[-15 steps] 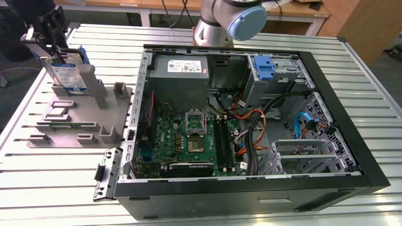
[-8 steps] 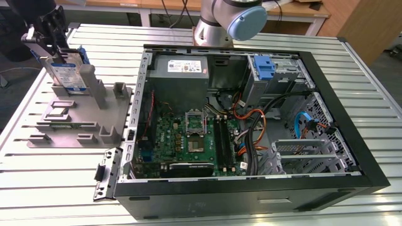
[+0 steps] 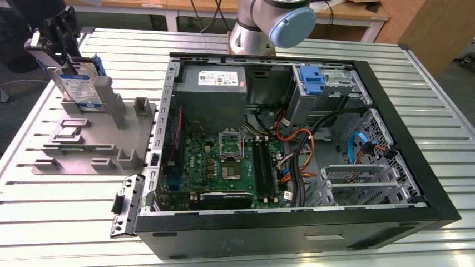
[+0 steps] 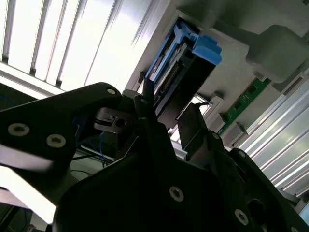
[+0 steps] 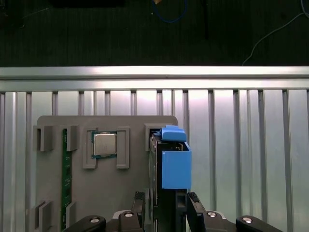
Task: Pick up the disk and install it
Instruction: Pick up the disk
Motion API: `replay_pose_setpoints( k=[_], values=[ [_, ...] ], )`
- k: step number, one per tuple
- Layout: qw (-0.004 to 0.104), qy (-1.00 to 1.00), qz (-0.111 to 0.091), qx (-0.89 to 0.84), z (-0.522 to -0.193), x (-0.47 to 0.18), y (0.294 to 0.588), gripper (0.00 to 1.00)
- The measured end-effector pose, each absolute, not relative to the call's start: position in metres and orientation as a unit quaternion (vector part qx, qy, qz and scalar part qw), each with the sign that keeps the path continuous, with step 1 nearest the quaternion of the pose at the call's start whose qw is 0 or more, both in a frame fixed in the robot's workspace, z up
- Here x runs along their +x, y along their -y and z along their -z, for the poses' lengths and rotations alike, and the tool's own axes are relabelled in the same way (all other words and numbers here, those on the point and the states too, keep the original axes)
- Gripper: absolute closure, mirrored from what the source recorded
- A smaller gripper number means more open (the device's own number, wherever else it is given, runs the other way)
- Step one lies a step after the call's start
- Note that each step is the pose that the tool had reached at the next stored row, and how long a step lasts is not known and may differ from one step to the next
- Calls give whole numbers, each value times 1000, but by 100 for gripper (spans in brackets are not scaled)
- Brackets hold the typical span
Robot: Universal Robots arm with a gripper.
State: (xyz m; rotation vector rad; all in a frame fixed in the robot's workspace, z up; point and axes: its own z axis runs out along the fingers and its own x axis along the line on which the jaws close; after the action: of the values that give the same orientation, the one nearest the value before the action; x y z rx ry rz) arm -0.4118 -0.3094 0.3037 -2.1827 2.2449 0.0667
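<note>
The disk (image 3: 78, 89) stands on edge in a slot of the grey fixture (image 3: 82, 147) at the exterior view's left, silver with a blue-and-white label and a blue carrier. My gripper (image 3: 65, 58) comes down on its top edge from above. In the first wrist view the disk (image 5: 175, 164) shows its blue carrier end, and my gripper (image 5: 164, 200) has a finger on each side. In the second wrist view the disk (image 4: 193, 63) runs out from between the fingers of my gripper (image 4: 169, 113), which is still open around it.
The open computer case (image 3: 415, 183) lies at the exterior view's right, with a power supply (image 3: 213, 80), a blue bracket (image 3: 313, 80) in the upper bay and a metal cage (image 3: 356, 178) low down. The fixture also carries a processor (image 5: 104, 144) and a memory stick (image 5: 64, 179). The arm's base (image 3: 267, 28) stands behind the case.
</note>
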Motion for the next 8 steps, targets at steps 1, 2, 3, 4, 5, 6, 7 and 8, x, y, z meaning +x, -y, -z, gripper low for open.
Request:
replay_pose_setpoints(
  k=[1, 2, 3, 4, 5, 6, 7, 8],
  values=[
    [5, -717, -21, -697, -304, -412, 309, 53],
    [5, -717, -21, -697, -304, -412, 309, 53],
    [5, -717, -21, -697, -303, -412, 309, 53],
    [5, -717, -21, -697, -303, -412, 309, 53],
    [5, -717, -21, -697, -303, -412, 310, 53],
    [5, -717, -21, -697, -303, -412, 309, 53],
    [5, -717, -21, -697, -303, -412, 309, 53],
    [5, -717, -21, -697, -303, -412, 309, 53]
  ],
)
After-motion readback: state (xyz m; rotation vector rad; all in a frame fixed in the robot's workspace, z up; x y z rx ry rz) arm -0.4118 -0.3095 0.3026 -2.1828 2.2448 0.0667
